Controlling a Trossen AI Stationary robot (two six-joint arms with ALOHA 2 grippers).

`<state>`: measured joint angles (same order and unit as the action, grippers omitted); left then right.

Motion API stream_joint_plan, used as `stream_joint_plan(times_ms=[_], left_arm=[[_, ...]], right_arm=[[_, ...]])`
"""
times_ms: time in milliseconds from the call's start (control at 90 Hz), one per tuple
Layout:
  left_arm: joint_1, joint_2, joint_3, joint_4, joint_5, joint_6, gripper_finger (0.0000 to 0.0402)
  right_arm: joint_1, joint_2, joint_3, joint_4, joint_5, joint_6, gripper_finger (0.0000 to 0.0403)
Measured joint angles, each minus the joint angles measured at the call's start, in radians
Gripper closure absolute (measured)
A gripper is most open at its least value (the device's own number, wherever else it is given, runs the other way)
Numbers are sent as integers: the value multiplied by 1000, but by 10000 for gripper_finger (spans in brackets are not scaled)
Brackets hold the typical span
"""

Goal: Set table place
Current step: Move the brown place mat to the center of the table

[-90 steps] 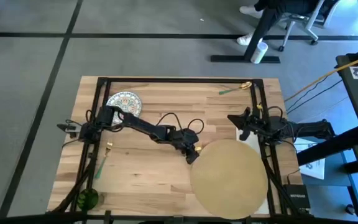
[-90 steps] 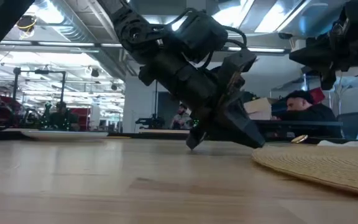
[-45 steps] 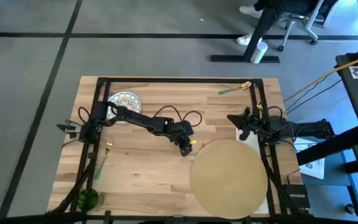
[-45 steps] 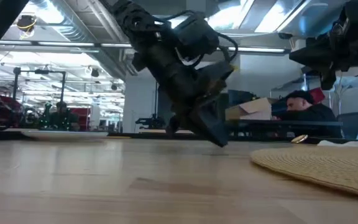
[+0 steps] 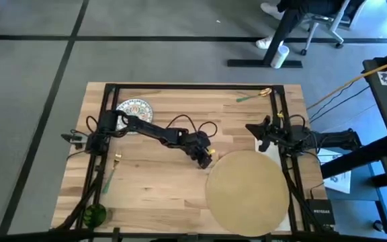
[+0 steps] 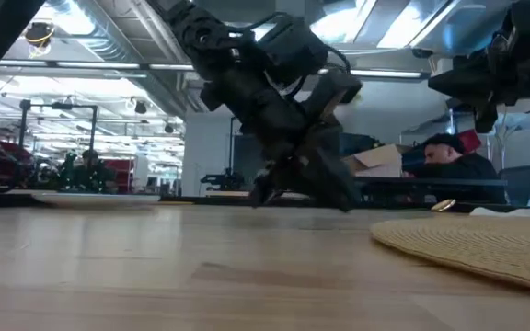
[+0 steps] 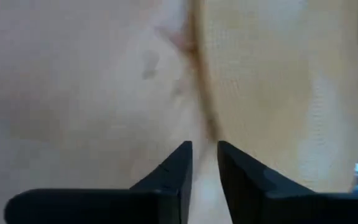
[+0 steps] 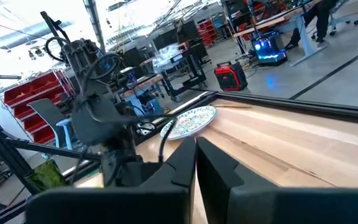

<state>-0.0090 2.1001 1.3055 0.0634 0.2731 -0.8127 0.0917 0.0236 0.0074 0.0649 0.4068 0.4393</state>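
Note:
The round tan placemat (image 5: pixel 247 191) lies flat on the wooden table (image 5: pixel 160 195), near its front right; the low view shows the placemat's edge (image 6: pixel 467 244). My left gripper (image 5: pixel 207 159) reaches from the left to the placemat's far left rim. In the left wrist view it (image 7: pixel 204 152) hovers just above the placemat's rim (image 7: pixel 205 118). Its fingers are open by a narrow gap with nothing between them. My right gripper (image 5: pixel 262 136) waits shut at the table's right side, above the placemat's far edge.
A patterned plate (image 5: pixel 134 109) sits at the far left. A gold and green utensil (image 5: pixel 110 171) and a green object (image 5: pixel 94 214) lie at the near left. Another green-handled utensil (image 5: pixel 254 95) lies at the far right. A white napkin (image 5: pixel 261 143) shows beside the placemat.
My left gripper has drawn back from the placemat's rim toward the far left and lifted a little. It has then come back a short way toward the rim and turned about. The placemat has stayed where it was.

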Motion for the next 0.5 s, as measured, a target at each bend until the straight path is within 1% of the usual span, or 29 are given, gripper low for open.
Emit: stream_joint_plan(times_ms=[244,500], left_arm=[[-19,40,0,43,16,-48,317],[-23,71,4,109,22,-83,315]], right_arm=[[0,0,0,0,0,0,403],[0,0,0,0,0,0,403]])
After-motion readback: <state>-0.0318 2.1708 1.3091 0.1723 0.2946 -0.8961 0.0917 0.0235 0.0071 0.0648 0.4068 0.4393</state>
